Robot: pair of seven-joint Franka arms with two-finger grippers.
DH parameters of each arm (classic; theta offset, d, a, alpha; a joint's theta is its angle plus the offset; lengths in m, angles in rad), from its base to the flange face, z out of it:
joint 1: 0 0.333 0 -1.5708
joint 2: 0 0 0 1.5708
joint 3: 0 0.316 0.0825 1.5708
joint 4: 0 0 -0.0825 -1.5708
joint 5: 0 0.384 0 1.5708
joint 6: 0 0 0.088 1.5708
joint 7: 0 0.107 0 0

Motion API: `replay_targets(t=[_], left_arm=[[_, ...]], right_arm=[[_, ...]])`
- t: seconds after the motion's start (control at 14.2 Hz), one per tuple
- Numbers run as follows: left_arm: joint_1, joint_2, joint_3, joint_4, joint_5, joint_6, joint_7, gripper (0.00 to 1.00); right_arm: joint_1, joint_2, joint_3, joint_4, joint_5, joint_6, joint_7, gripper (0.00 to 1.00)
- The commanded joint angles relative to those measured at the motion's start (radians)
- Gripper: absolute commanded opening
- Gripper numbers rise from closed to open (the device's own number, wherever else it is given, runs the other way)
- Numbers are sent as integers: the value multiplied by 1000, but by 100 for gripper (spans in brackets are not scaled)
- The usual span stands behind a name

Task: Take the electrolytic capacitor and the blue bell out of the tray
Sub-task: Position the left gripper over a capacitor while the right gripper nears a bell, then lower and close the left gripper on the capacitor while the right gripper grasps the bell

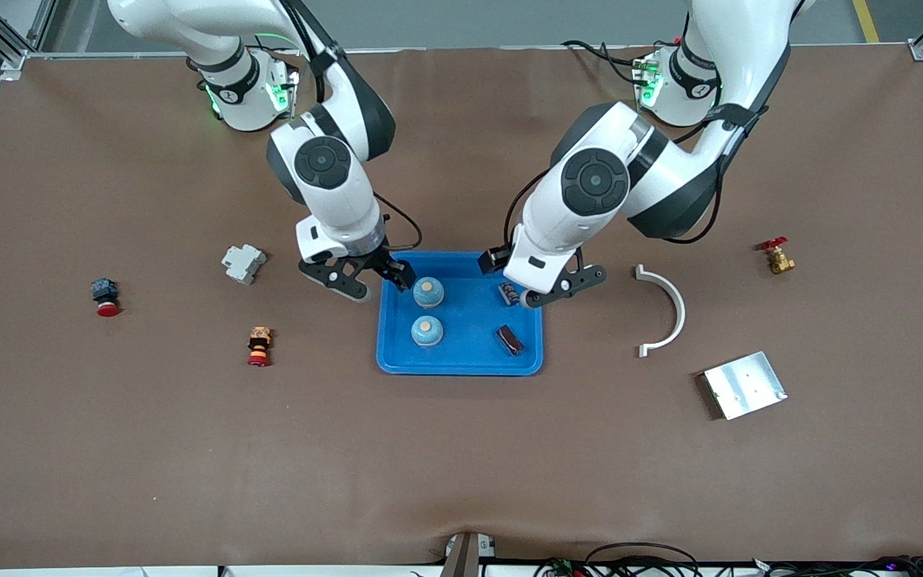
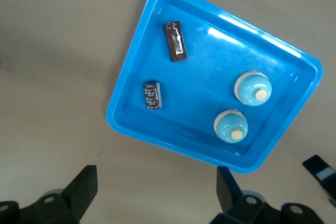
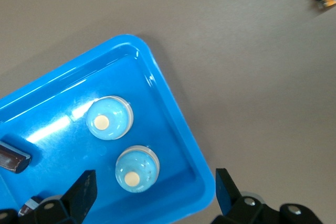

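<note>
A blue tray (image 1: 461, 362) at mid-table holds two light-blue bells (image 1: 428, 292) (image 1: 426, 330) and two dark capacitors (image 1: 509, 293) (image 1: 509, 340). My right gripper (image 1: 381, 282) hangs open over the tray corner toward the right arm's end. In the right wrist view the gripper (image 3: 152, 190) is empty, with one bell (image 3: 136, 168) just inside its span and the other bell (image 3: 109, 117) farther off. My left gripper (image 1: 562, 287) hangs open over the table beside the tray's back long edge. The left wrist view shows this gripper (image 2: 156, 190) empty, the tray (image 2: 128, 124), both capacitors (image 2: 152, 95) (image 2: 175, 41) and both bells (image 2: 231, 126) (image 2: 253, 88).
Toward the right arm's end lie a white breaker (image 1: 243, 263), a red push-button (image 1: 106, 296) and a stacked orange-red button (image 1: 259, 344). Toward the left arm's end lie a white curved bracket (image 1: 664, 308), a metal plate (image 1: 744, 385) and a brass valve (image 1: 778, 258).
</note>
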Motion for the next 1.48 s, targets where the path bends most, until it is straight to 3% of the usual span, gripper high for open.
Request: replay_targets(t=[0.0, 0.28, 0.56, 1.41], left_arm=[[-7, 43, 6, 24, -5, 38, -86, 100], [-29, 102, 9, 23, 61, 141, -189, 100], [-35, 153, 7, 23, 162, 150, -228, 100], [-67, 308, 12, 23, 288, 234, -268, 100]], right_arm=[[34, 45, -11, 28, -19, 36, 82, 100], [49, 66, -11, 29, -21, 57, 105, 100], [49, 115, -11, 49, -21, 103, 104, 100], [107, 266, -15, 121, -48, 162, 194, 100]])
